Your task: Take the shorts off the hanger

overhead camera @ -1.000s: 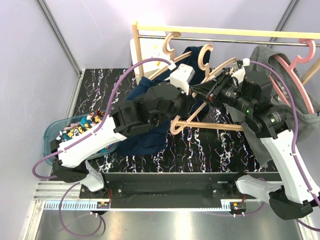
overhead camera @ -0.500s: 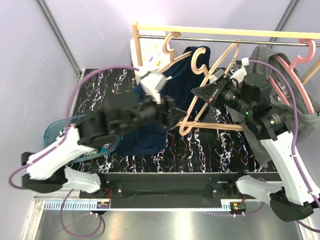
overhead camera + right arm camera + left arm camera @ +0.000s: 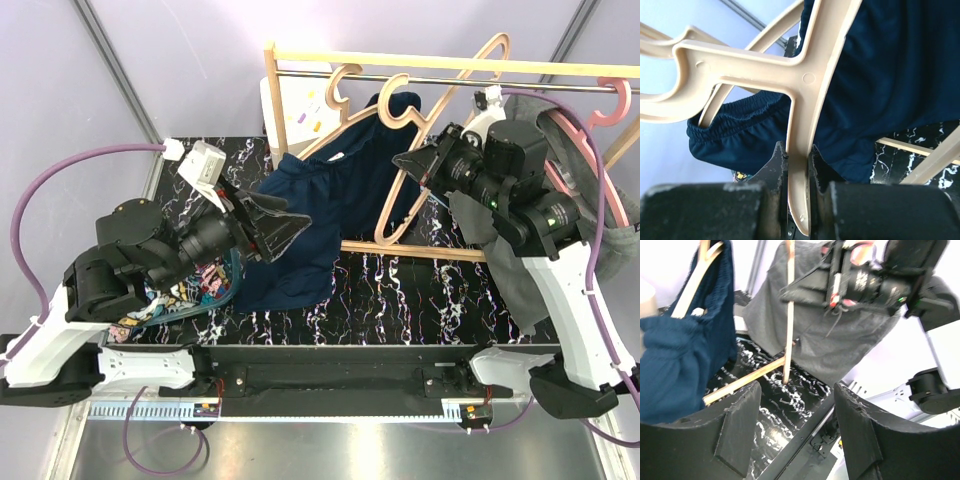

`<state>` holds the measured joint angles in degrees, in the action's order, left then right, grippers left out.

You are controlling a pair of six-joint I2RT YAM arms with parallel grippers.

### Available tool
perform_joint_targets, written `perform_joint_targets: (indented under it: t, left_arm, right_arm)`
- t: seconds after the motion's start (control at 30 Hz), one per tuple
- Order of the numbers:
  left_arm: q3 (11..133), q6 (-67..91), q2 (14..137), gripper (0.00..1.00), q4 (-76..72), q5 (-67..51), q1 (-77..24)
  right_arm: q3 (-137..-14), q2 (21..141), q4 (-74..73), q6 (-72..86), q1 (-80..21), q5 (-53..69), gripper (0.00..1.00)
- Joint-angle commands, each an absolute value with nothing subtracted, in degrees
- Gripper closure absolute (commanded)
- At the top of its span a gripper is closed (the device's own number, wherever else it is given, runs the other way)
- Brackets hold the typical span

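Overhead: the left gripper [image 3: 285,215] has released and drawn back, jaws wide and empty, navy shorts [image 3: 330,200] just ahead of it, still on their own hanger; left wrist: grey shorts [image 3: 840,350] hang beyond the gripper; right wrist: the right gripper [image 3: 799,150] has clamped narrow on the hanger [image 3: 805,80]; no legible writing.

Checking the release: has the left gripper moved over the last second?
Yes. The left gripper drew back leftward, from well right of the rack's wooden upright to nearly beneath it.
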<state>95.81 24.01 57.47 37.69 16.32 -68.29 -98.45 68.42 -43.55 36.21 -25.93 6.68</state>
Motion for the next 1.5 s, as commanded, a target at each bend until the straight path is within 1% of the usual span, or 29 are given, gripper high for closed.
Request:
perform_joint_targets:
  t: [0.0, 0.1, 0.3, 0.53, 0.67, 0.73, 0.77, 0.8, 0.9, 0.93, 1.0, 1.1, 1.13, 1.17, 1.2, 1.27, 1.3, 1.37, 1.4, 1.47]
  left_arm:
    - [95.1, 25.0, 56.3, 0.36, 38.1, 19.7, -68.2]
    - [95.4, 25.7, 55.8, 0.35, 39.2, 19.9, -68.2]
    - [94.3, 27.9, 52.6, 0.33, 40.5, 24.6, -68.2]
    - [93.6, 29.1, 49.9, 0.33, 41.8, 25.8, -68.2]
    - [93.8, 29.4, 49.7, 0.33, 42.4, 26.9, -68.2]
    - [94.6, 28.5, 50.6, 0.31, 44.4, 28.8, -68.2]
    - [96.4, 28.1, 51.3, 0.30, 45.6, 29.6, -68.2]
    - [97.7, 27.2, 51.9, 0.28, 48.1, 31.0, -68.2]
    - [103.3, 24.4, 55.5, 0.26, 52.5, 33.5, -68.2]
    - [106.2, 23.8, 57.2, 0.23, 53.3, 34.4, -68.2]
    - [108.6, 21.3, 58.7, 0.21, 54.6, 37.0, -68.2]
    - [110.6, 18.0, 61.4, 0.16, 54.7, 41.5, -67.9]
    - [111.3, 17.7, 61.8, 0.15, 54.7, 42.6, -67.8]
    - [111.3, 17.2, 62.1, 0.14, 54.7, 43.3, -67.4]
    - [111.1, 16.9, 62.4, 0.13, 53.4, 43.8, -66.6]
    - [109.8, 16.8, 62.3, 0.10, 52.0, 42.0, -64.4]
    - [109.3, 17.1, 62.2, 0.10, 50.8, 37.4, -60.8]
    - [108.4, 18.8, 62.3, 0.11, 49.8, 31.9, -54.9]
    - [108.3, 19.1, 62.9, 0.11, 49.8, 27.1, -53.2]
    - [108.5, 19.4, 63.7, 0.10, 49.9, 23.6, -50.2]
  right_arm:
    - [-105.1, 70.7, -47.0, 34.3, -26.4, 2.1, 1.00]
    - [-107.8, 72.0, -49.4, 35.2, -26.4, 0.4, 1.00]
    - [-112.5, 74.6, -54.3, 34.9, -26.2, -1.9, 1.00]
    - [-116.7, 76.8, -61.0, 36.2, -24.3, -4.0, 1.00]
    - [-118.6, 77.4, -63.5, 39.0, -23.3, -1.5, 1.00]
    - [-118.9, 77.3, -64.4, 41.9, -21.9, -0.3, 1.00]
    - [-118.7, 77.4, -64.7, 43.1, -21.0, 3.8, 1.00]
    - [-118.1, 77.3, -64.9, 44.2, -19.6, 5.4, 1.00]
    - [-115.5, 76.2, -64.3, 48.2, -17.6, 8.9, 0.94]
    - [-114.6, 75.0, -63.8, 50.0, -17.1, 9.6, 0.92]
    - [-111.6, 73.7, -62.8, 51.7, -16.4, 11.2, 0.82]
    - [-107.2, 71.2, -61.1, 54.1, -14.6, 14.3, 0.78]
    - [-106.3, 70.3, -60.8, 54.4, -14.2, 15.6, 0.75]
    - [-105.4, 70.0, -60.6, 54.4, -14.0, 16.4, 0.59]
    - [-104.4, 69.8, -60.5, 54.2, -13.9, 17.2, 0.52]
    - [-103.9, 69.1, -60.6, 54.0, -13.5, 17.9, 0.42]
    - [-103.7, 68.8, -60.5, 53.7, -13.3, 17.8, 0.28]
    - [-104.4, 68.6, -60.6, 53.5, -13.0, 18.7, 0.15]
    - [-105.1, 69.0, -61.1, 52.7, -13.0, 19.3, 0.09]
    - [-106.7, 69.4, -62.4, 51.5, -13.0, 19.8, 0.04]
